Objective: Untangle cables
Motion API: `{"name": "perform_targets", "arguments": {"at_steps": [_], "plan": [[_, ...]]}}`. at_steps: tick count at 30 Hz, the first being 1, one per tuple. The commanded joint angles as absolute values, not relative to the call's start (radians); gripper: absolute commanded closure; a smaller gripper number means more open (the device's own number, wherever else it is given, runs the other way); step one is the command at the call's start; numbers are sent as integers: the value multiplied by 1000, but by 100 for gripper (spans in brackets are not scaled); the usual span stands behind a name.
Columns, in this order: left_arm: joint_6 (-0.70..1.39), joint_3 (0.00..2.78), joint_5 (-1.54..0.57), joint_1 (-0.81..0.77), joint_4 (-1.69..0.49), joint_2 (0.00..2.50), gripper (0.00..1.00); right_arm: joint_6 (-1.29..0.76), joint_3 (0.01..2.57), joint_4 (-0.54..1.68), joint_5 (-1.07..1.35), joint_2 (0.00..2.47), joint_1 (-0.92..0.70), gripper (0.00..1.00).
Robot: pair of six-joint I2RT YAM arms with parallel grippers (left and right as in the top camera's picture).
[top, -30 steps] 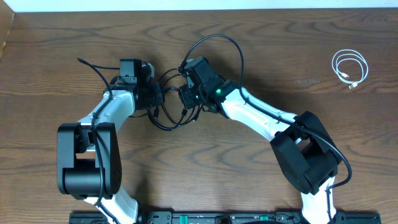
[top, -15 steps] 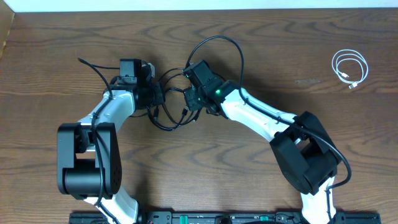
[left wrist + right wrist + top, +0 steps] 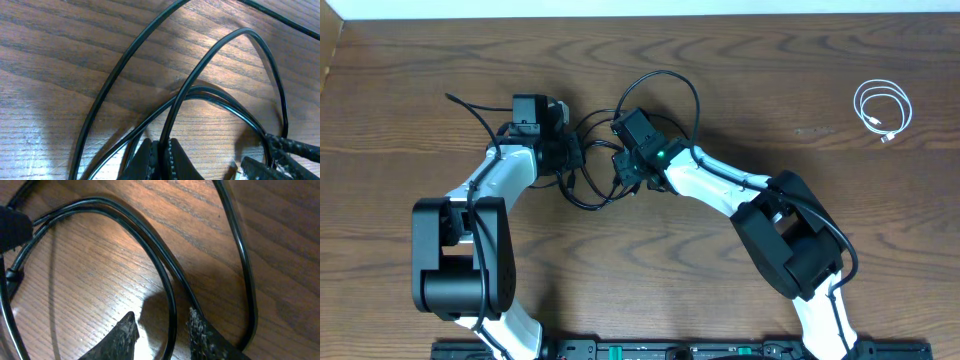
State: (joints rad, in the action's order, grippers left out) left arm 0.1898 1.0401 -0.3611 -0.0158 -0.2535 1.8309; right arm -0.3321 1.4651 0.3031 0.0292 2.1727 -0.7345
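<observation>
Two black cables [image 3: 590, 203] lie looped together at the table's middle, between my two grippers. My left gripper [image 3: 570, 155] is shut on one black strand [image 3: 245, 31], which rises from between the fingertips [image 3: 172, 150] and arches to the right. My right gripper [image 3: 623, 165] stands open just right of the tangle. A black strand [image 3: 171, 300] runs between its fingers [image 3: 125, 330], closer to the right one, and is not pinched. The white cable [image 3: 860, 100] lies coiled by itself at the far right.
More black loops [image 3: 116, 75] cross the wood around the left fingertips. A wide loop [image 3: 665, 72] arcs behind the right wrist. The thick arm wire [image 3: 470, 105] trails off left of the left arm. The table's far edge runs along the top.
My right arm has pulled in toward the tangle, its elbow swinging left, and its jaws have narrowed round a strand. The loop behind it has shrunk. The left gripper has stayed shut and still.
</observation>
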Motion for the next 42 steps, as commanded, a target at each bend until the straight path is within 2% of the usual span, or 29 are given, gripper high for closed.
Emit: {"name": "perform_targets", "arguments": {"at_steps": [1,4,5,12,23,27,32,42], "plan": [[196,1034,-367,-12,-252,1812,93,-336,1471,305,25,2189,-741,75],[196,1034,-367,-12,-252,1812,92,-336,1471,286,25,2189,-740,97],[196,1034,-366,-12,-251,1812,92,-336,1471,270,25,2188,-739,99],[195,1034,-343,-2,-249,1807,93,-335,1472,213,-28,2107,-727,99],[198,1034,-337,160,-355,1691,92,-214,1472,367,-311,2055,-662,99],[287,1034,-217,215,-403,1691,93,-173,1472,419,-426,2055,-634,99],[373,1034,-187,242,-414,1691,93,-155,1472,464,-525,2053,-609,99],[372,1034,-163,242,-416,1692,92,-155,1474,492,-914,2036,-575,99]]}}
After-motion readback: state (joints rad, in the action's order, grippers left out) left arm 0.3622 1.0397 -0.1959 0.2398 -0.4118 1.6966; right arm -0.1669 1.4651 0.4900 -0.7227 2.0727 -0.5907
